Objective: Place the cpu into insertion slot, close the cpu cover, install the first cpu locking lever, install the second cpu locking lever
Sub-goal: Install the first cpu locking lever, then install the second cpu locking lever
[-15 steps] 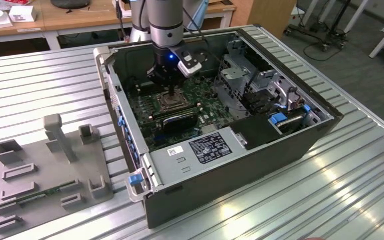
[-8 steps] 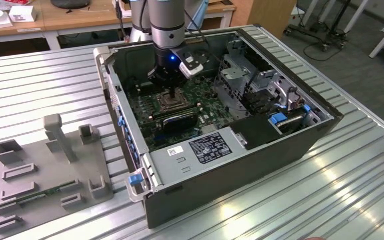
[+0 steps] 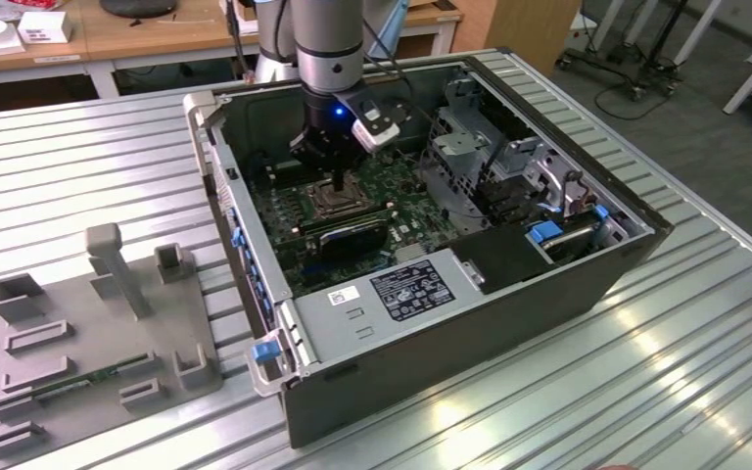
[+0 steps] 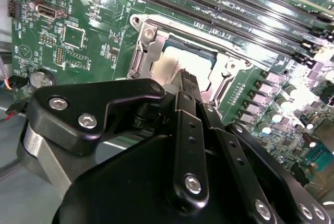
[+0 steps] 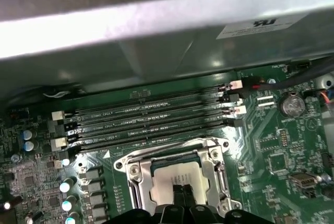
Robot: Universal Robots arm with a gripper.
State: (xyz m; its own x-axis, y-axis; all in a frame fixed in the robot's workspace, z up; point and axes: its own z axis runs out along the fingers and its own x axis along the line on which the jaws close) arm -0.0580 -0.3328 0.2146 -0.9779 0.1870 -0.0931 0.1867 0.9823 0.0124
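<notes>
Gripper (image 5: 182, 195): fingers drawn narrow, tips together directly over the chip; contact cannot be confirmed in both wrist views.
Chip (image 5: 175, 176): pale square, lying flat inside the socket (image 5: 136, 171), straight below the fingertips.
Cover (image 4: 147, 51): appears folded down around the chip, though the view is partly blocked.
Surface: green board (image 3: 402, 211) inside the open computer case (image 3: 481, 313).
Room: memory slots (image 5: 151, 117) run just beside the socket; case walls stand close.
</notes>
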